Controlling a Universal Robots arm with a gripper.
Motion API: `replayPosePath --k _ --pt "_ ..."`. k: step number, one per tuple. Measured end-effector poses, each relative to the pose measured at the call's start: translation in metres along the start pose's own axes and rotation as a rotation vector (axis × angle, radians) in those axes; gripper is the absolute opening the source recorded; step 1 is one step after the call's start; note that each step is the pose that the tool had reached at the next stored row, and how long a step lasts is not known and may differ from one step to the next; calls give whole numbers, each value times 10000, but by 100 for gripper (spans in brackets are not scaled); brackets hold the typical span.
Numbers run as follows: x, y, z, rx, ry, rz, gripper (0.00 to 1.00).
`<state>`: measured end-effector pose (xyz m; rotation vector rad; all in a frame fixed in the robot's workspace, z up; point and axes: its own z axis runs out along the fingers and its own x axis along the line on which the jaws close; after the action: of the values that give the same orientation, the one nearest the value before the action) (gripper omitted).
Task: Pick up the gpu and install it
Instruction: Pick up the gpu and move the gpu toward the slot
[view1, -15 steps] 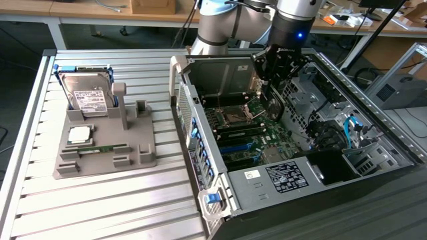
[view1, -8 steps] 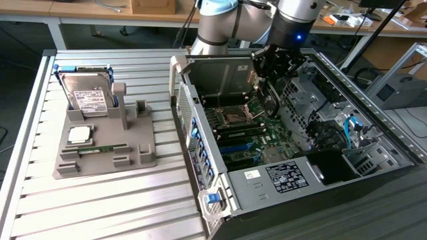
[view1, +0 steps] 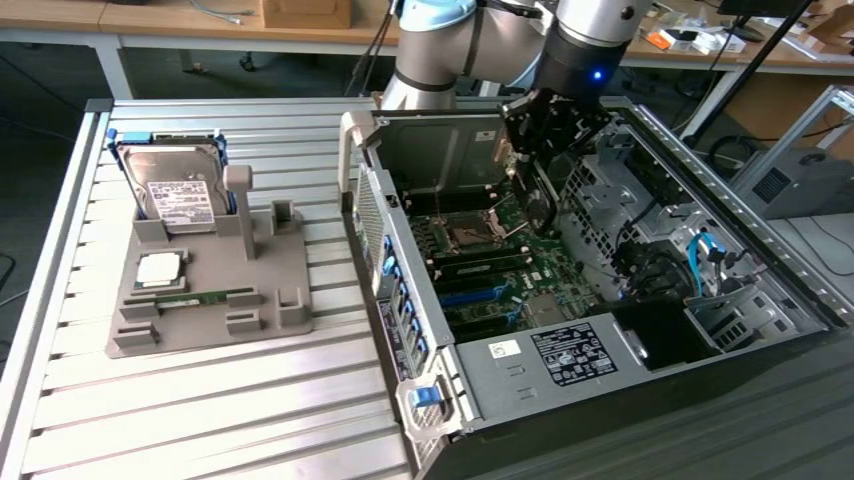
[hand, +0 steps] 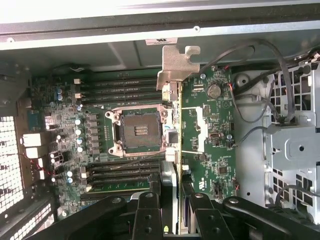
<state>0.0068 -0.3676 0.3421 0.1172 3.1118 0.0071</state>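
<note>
The claw (hand: 172, 200) is clenched on the gpu (hand: 176, 70), held edge-on over the motherboard (hand: 210, 140) beside the CPU socket (hand: 140, 131), inside the open case (view1: 378, 215).

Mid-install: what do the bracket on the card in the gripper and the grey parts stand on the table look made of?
The L-shaped bracket on the thin dark gpu, held edge-on in the black gripper, looks like bare sheet metal: silver-tan, dull sheen, bent tab. The grey block-shaped parts stand looks like matte plastic, possibly printed: uniform colour, no shine.
</note>
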Motion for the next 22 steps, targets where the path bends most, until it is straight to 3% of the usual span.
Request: replayPosePath --k 8,16,22 --pt "-1 -6 2 -3 -1 -1 27" --pt "-10 -131 10 1 0 0 27" --pt "-12 -169 21 2 -1 1 27"
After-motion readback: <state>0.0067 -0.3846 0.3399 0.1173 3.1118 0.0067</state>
